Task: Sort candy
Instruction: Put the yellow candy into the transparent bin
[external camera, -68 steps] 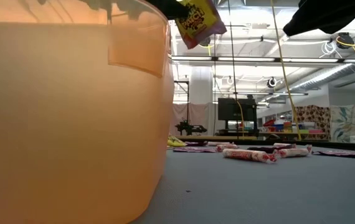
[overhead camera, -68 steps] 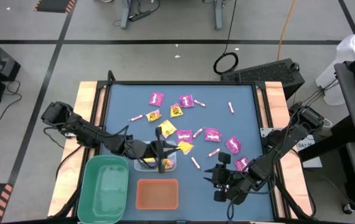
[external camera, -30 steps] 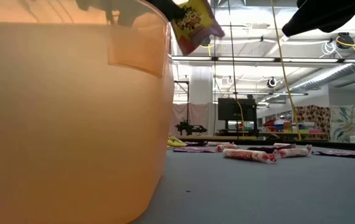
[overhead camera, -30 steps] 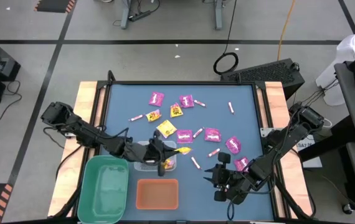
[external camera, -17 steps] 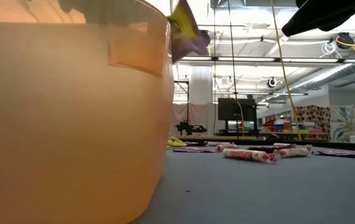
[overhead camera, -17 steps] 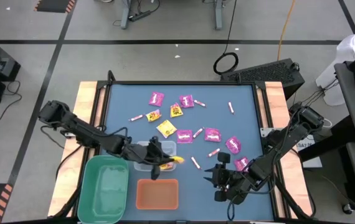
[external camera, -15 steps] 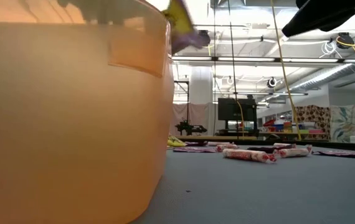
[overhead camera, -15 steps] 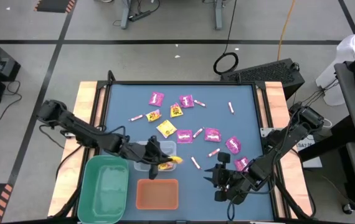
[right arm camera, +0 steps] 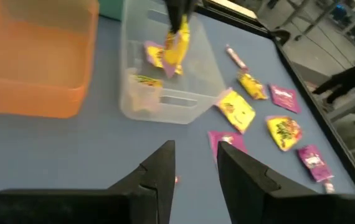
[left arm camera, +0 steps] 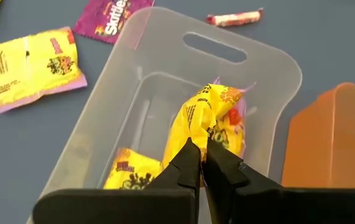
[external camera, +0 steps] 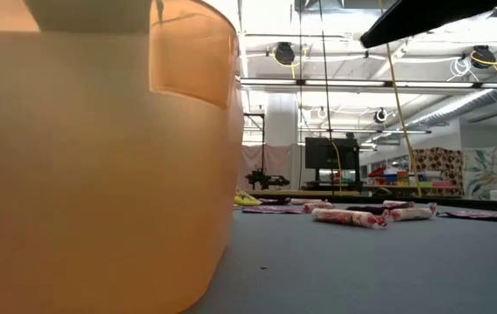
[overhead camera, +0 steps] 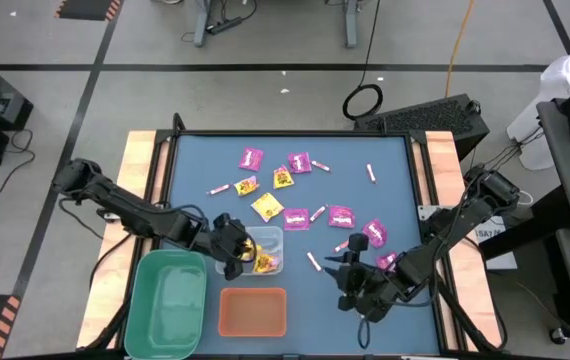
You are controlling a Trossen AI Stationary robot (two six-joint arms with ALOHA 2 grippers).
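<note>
Candy lies scattered over the blue table: magenta packets point(overhead camera: 341, 215), yellow packets point(overhead camera: 268, 207) and thin pink-and-white sticks point(external camera: 349, 216). My left gripper point(left arm camera: 200, 163) is shut on a yellow packet point(left arm camera: 208, 118) over the clear bin point(left arm camera: 227, 46). Another yellow packet point(left arm camera: 127, 177) lies on that bin's floor. In the high view my left gripper point(overhead camera: 237, 255) stands at the clear bin's point(overhead camera: 268, 237) left end. My right gripper point(right arm camera: 196, 165) hovers open to the right of the bins, with nothing between its fingers. My left gripper pinches the yellow packet by a crumpled end point(left arm camera: 197, 135) between its two fingers. The fingers slant down from the table's left. The packet point(right arm camera: 176, 43) hangs beyond the fingertips inside the clear bin's walls; whether it touches the bin's floor I cannot tell.
A green bin point(overhead camera: 170, 300) and an orange bin point(overhead camera: 253, 312) stand at the near edge, just in front of the clear bin. The orange bin point(external camera: 100, 157) fills the left of the low view. Wooden rails point(overhead camera: 140, 170) border the table's sides.
My left gripper has drawn back toward the table's left and tipped downward. The yellow packet has gone with it, from past the clear bin's right end to inside the bin, dropping out of the low view. My right gripper has rolled a little in place.
</note>
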